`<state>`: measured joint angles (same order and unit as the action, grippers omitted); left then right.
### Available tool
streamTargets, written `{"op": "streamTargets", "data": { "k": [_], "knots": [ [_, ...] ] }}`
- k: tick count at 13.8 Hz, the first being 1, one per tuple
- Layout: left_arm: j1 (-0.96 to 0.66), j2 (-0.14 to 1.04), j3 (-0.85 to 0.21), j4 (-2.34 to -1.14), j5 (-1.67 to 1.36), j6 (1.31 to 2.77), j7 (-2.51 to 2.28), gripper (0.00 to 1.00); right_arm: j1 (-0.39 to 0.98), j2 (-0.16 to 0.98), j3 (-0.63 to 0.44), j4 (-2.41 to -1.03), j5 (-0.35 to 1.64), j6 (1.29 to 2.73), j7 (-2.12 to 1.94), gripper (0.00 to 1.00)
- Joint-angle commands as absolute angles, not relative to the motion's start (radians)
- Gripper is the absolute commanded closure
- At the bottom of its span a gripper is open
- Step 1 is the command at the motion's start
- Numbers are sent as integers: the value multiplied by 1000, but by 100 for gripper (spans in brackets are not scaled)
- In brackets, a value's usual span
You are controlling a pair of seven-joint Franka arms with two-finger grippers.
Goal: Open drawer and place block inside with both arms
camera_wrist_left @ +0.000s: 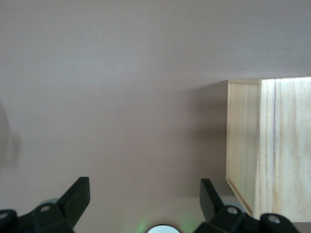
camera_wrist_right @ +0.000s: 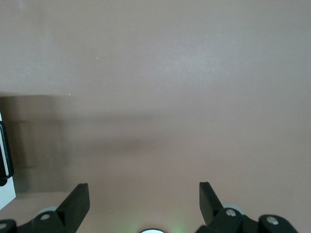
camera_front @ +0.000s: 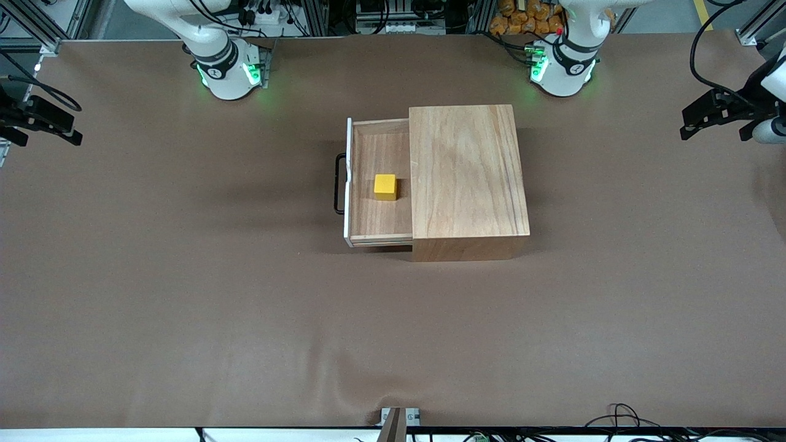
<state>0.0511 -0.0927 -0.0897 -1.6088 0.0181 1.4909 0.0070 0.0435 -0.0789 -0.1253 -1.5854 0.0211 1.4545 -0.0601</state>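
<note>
The wooden box [camera_front: 468, 175] stands mid-table with its drawer [camera_front: 368, 218] pulled out toward the right arm's end. The yellow block [camera_front: 385, 186] sits on the drawer floor, beside the box's opening. The black wire handle [camera_front: 338, 184] is on the white front panel. My left gripper [camera_wrist_left: 145, 194] is open and empty, raised over bare table beside the box [camera_wrist_left: 272, 145]; it shows at the edge of the front view [camera_front: 697, 121]. My right gripper [camera_wrist_right: 144, 194] is open and empty, raised over bare table, with the drawer front [camera_wrist_right: 5, 165] at the view's edge; it also shows in the front view [camera_front: 46, 123].
The brown table cover [camera_front: 245, 307] spreads wide around the box. The two green-lit arm bases [camera_front: 227, 70] [camera_front: 562, 67] stand farther from the front camera than the box. Cables and clutter lie past the table's edge near the bases.
</note>
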Motion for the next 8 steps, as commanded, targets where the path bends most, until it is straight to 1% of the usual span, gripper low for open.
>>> {"op": "streamTargets", "data": {
  "k": [1,3,8],
  "knots": [
    [61,-109,-100,-1611,2,1486,9,0,2,-116,-77,-1609,5,1433,-32,0],
    [60,-109,-100,-1611,2,1486,9,0,-17,-121,-49,-1609,5,1421,15,0],
    [63,-112,-100,-1608,2,1485,9,0,-18,-117,-58,-1609,3,1437,6,0]
  ]
}}
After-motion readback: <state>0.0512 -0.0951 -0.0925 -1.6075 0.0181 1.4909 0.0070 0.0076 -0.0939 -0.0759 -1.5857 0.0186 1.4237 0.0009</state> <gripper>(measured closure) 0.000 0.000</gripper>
